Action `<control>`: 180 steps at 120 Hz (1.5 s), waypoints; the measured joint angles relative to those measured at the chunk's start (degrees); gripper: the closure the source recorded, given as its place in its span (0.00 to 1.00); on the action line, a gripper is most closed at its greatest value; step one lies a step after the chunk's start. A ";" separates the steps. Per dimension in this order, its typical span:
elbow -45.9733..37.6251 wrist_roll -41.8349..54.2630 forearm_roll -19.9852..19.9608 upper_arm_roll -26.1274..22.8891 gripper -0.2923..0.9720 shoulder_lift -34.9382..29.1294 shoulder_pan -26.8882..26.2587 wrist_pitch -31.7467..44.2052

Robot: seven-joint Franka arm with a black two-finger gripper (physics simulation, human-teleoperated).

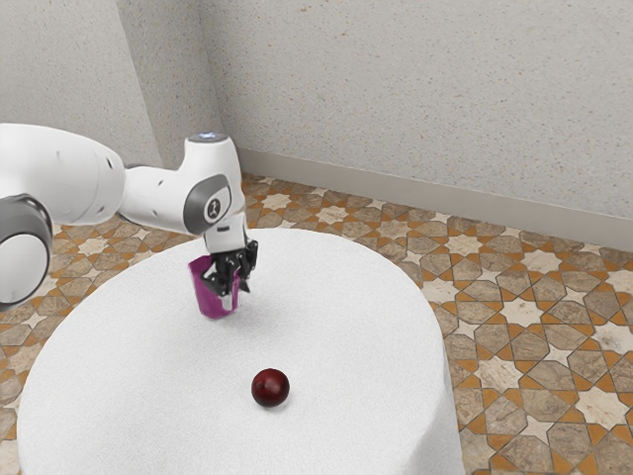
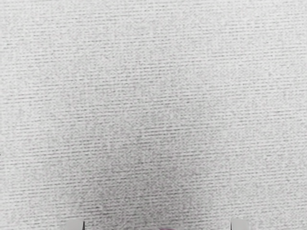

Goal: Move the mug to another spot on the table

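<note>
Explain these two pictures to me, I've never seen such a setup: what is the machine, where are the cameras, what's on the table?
It is a simulated scene. The white jointed machine is a robot arm; its black tool does the grasping. One picture comes from a camera beside the arm, the other from a camera on its hand, looking down at the table. On this round, white-clothed table are a magenta mug and a dark red ball. The tool is at the mug; whether it grips it I cannot tell.
</note>
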 joint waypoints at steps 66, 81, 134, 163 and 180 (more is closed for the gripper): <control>-1.11 -8.81 13.80 0.08 0.80 -1.90 -3.25 5.44; -4.40 -15.14 20.51 0.08 0.80 -4.03 -6.10 7.24; -13.37 -41.99 36.47 -0.09 0.82 -6.83 -15.88 0.73; -12.23 -51.98 37.65 -0.11 0.82 -4.76 -17.15 -1.89; -10.61 -56.25 38.68 -0.16 0.83 -3.68 -17.28 -2.26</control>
